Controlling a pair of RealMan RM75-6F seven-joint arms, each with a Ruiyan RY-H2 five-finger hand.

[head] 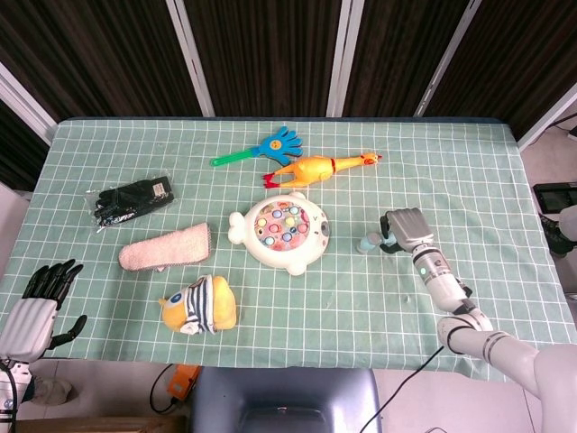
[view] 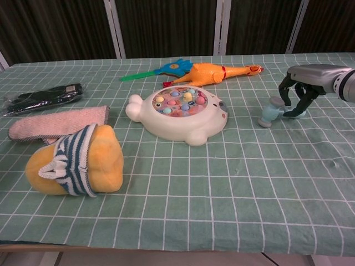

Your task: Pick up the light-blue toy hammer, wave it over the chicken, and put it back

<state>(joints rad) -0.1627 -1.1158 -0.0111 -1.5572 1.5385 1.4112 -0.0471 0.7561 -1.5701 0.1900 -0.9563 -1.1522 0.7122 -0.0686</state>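
Fingers (view: pixel 288 95) of the right hand (view: pixel 302 91) curled around the light-blue toy hammer (view: pixel 272 112), head pointing left toward the rubber chicken (view: pixel 213 73) beyond.

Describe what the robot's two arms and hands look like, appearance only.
The right hand has a grey metallic back and dark fingers. Its forearm is a silver-grey cylinder with a small green light, running into a white jointed arm. The left hand has black fingers above a ribbed white back. No sleeves are visible.
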